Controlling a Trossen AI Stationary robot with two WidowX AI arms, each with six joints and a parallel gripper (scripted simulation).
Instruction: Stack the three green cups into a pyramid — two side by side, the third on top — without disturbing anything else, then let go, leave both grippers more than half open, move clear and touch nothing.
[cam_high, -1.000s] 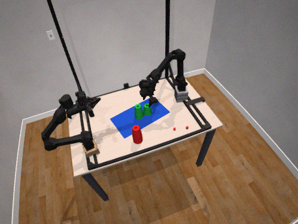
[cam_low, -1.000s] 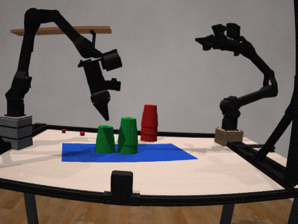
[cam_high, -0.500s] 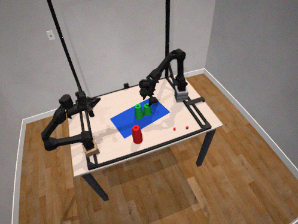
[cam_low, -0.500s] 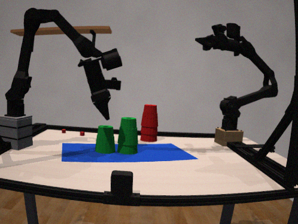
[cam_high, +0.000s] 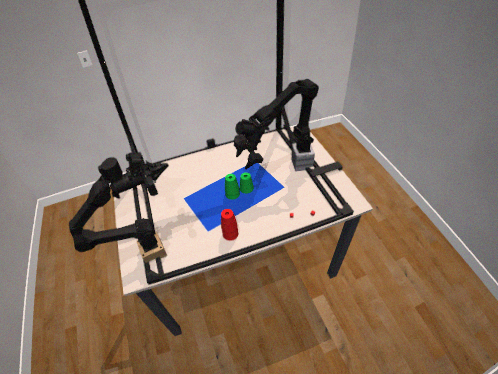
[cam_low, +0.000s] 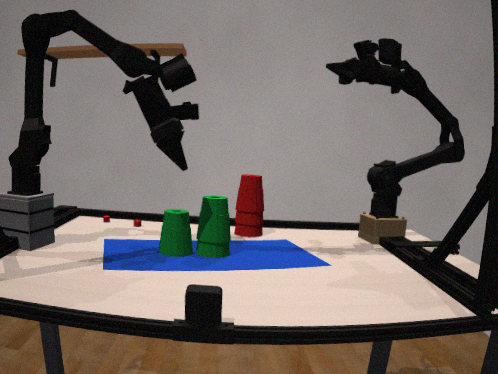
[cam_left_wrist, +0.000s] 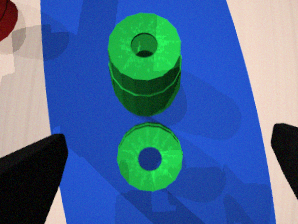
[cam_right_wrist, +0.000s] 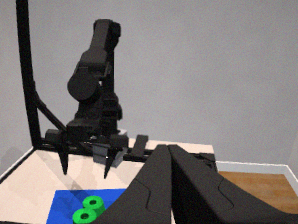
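Note:
On the blue mat (cam_high: 234, 195) stand a single green cup (cam_high: 246, 182) and, close beside it, a taller green stack (cam_high: 231, 186) that looks like two cups nested. In the exterior view the single cup (cam_low: 176, 232) is left of the stack (cam_low: 214, 227). My left gripper (cam_high: 252, 161) (cam_low: 180, 162) hangs open and empty well above them. Its wrist view looks down on the stack (cam_left_wrist: 144, 63) and the single cup (cam_left_wrist: 149, 157), with its fingers wide apart (cam_left_wrist: 169, 145). My right gripper (cam_high: 162, 167) (cam_low: 332, 66) (cam_right_wrist: 166, 153) is shut and empty, held high and far from the cups.
A stack of red cups (cam_high: 229, 224) stands just off the mat's near edge (cam_low: 249, 205). Two small red cubes (cam_high: 291, 215) (cam_high: 312, 212) lie near the table's right side. A black frame rail runs around the table edge.

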